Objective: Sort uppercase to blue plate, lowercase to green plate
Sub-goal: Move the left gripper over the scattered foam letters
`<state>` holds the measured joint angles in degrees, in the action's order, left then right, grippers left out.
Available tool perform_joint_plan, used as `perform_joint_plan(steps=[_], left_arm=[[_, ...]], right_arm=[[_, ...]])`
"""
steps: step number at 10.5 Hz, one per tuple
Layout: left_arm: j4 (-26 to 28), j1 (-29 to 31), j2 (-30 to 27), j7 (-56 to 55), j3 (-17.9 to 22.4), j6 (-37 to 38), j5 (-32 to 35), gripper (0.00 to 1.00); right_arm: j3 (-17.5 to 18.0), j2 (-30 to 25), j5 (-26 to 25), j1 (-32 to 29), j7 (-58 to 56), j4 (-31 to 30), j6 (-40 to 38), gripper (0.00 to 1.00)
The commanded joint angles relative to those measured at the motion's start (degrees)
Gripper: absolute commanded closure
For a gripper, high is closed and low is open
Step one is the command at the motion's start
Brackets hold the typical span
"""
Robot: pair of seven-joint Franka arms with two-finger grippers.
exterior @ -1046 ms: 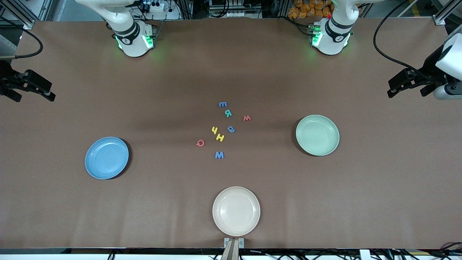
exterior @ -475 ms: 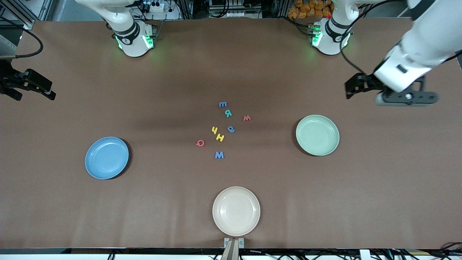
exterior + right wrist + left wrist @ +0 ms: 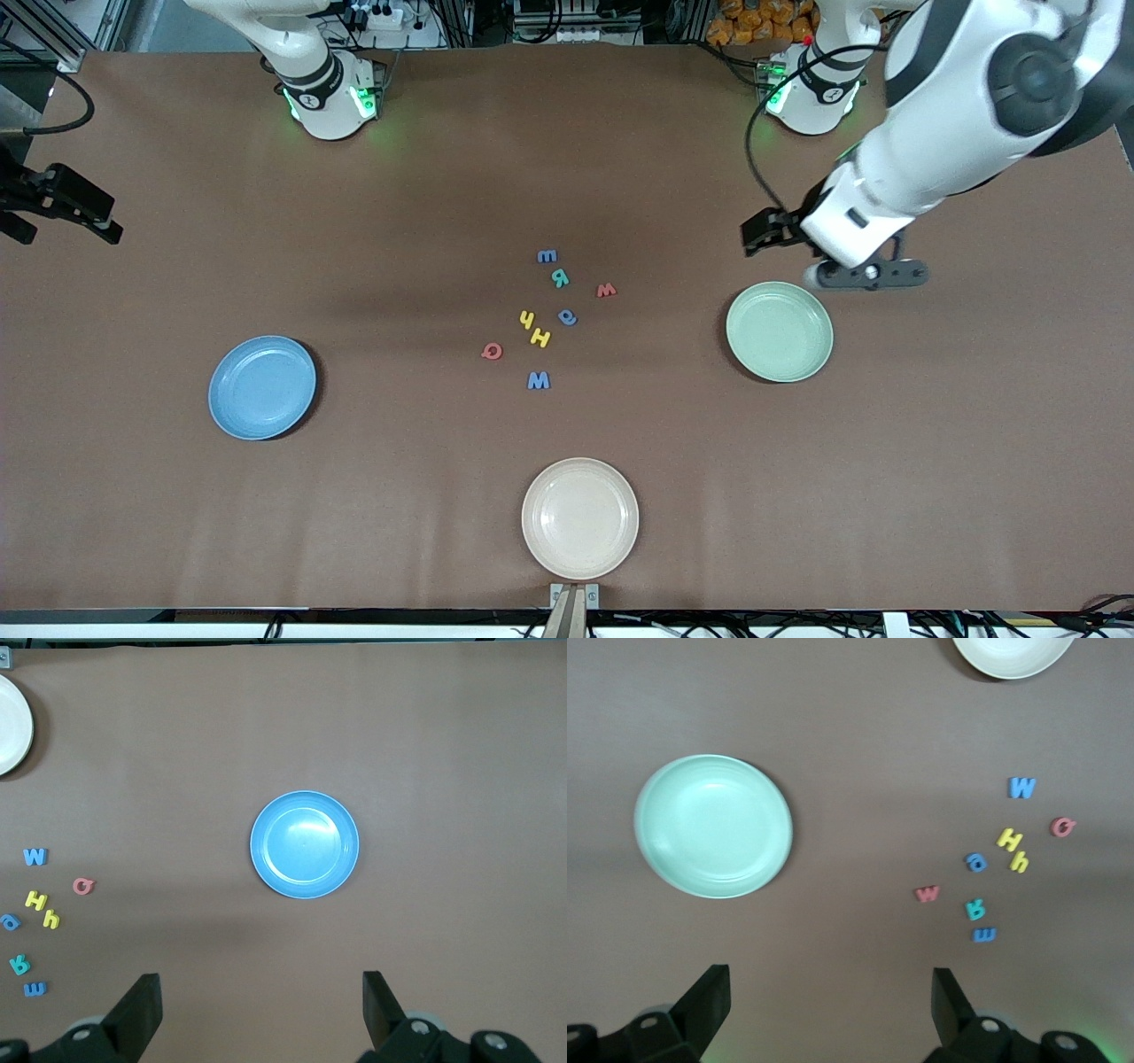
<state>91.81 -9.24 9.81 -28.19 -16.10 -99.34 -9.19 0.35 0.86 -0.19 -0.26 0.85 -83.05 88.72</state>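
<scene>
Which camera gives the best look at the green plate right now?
The left wrist view: the green plate shows whole, large and unblocked. The front view shows it whole but smaller. The right wrist view does not show it.

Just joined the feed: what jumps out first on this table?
A huddle of small coloured foam letters lies mid-table, ringed by three round plates: light-blue plate toward the right arm's end, pale mint-green plate toward the left arm's, cream plate nearest the camera. The left gripper, open, hangs high over the table, beyond the green plate.
</scene>
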Motion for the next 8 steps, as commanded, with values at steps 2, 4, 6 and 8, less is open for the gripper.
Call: perform_joint_plan(steps=[2, 4, 6, 8], left_arm=[[-0.9, -6.3, 6.6, -8.4, -1.1, -7.6, -0.6, 0.00], [-0.9, -9.5, 11.3, -11.8, -1.1, -10.2, 0.0, 0.00], [-0.2, -11.3, 14.2, -12.6, -1.5, -13.0, 0.3, 0.00], [0.2, -12.1, 18.4, -17.1, -2.6, -15.8, 5.4, 0.00]], right_arm=[[0.6, 0.5, -0.3, -0.4, 0.4, 0.8, -0.9, 0.00], [0.4, 1.6, -0.1, -0.7, 0.5, 0.3, -3.7, 0.00], [0.4, 4.1, -0.6, -0.8, 0.8, 0.3, -3.7, 0.00], [0.4, 8.1, -0.8, -1.1, 0.7, 0.3, -3.1, 0.00]])
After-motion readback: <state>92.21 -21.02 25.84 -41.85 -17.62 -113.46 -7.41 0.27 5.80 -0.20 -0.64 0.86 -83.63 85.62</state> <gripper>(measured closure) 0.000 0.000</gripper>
